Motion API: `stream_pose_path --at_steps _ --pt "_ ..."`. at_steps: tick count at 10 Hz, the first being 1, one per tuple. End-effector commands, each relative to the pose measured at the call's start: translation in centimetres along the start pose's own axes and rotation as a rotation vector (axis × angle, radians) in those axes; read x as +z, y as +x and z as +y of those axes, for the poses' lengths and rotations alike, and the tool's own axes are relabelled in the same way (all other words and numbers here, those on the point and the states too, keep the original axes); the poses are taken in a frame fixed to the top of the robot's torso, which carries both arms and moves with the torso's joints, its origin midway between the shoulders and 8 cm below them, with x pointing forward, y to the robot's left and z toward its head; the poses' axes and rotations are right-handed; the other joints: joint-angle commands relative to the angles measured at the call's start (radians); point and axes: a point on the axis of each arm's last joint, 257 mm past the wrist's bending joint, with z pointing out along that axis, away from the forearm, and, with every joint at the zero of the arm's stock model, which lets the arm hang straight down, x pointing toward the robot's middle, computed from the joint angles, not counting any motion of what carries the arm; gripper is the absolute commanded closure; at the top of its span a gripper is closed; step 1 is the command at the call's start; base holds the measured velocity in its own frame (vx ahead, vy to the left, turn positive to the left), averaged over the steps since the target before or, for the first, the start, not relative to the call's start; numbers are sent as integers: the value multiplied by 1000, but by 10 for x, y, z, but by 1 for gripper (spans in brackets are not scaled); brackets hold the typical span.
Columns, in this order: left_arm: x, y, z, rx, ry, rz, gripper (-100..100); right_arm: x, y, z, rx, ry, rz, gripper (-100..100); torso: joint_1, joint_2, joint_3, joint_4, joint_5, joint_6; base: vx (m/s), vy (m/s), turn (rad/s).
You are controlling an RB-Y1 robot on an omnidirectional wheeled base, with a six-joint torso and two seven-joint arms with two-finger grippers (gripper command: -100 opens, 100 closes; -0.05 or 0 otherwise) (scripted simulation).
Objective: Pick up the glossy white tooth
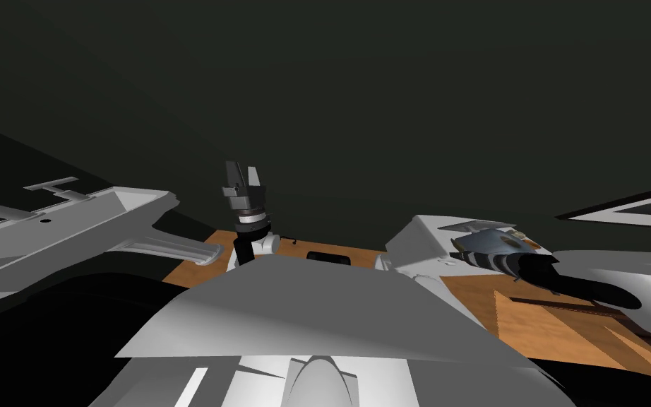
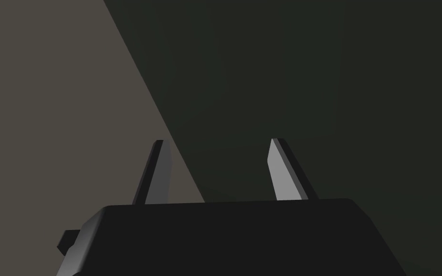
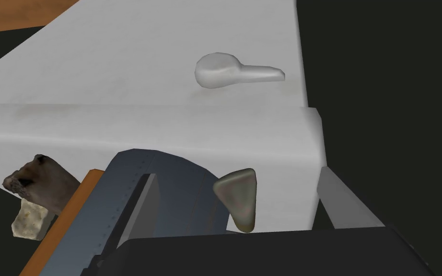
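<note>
The tooth (image 3: pixel 237 73), plain white with a rounded head and a narrow tail, lies flat on the white top of the bench (image 3: pixel 119 72), beyond the right end effector (image 3: pixel 237 173) and well apart from it; that end effector's fingers (image 3: pixel 344 201) are spread wide and grip nothing. Close against its body sit a blue-grey curved object (image 3: pixel 167 191) and a dull greenish pebble (image 3: pixel 237 203) (rounded, roughly triangular); further off to one side a brown lump (image 3: pixel 42 179) touches a pale stone (image 3: pixel 29 223).

In the head view the bench (image 1: pixel 416 244) is a white block right of centre, with the blue-grey curved object (image 1: pixel 490 242) on top. A wood-grained floor (image 1: pixel 472 300) spreads from it towards the lower right; a dark grey-green wall (image 1: pixel 352 92) takes the whole upper frame; a white fixture (image 1: pixel 70 219) juts in at middle left; a picture frame (image 1: pixel 635 208) edges in at middle right. The left end effector (image 1: pixel 241 180) stands raised at centre frame, its fingers spread.
</note>
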Motion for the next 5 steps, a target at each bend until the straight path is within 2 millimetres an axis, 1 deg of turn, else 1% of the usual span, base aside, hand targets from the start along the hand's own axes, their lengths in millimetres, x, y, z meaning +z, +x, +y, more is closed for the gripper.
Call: stream_pose_path --at_steps 1,5 --pt "0 0 0 0 0 0 0 0 0 0 0 0 0 100 0 0 0 0 0 0 0 0 0" --pt "0 0 0 0 0 0 0 0 -1 -1 -1 1 -1 100 0 0 0 0 -1 0 0 0 0"
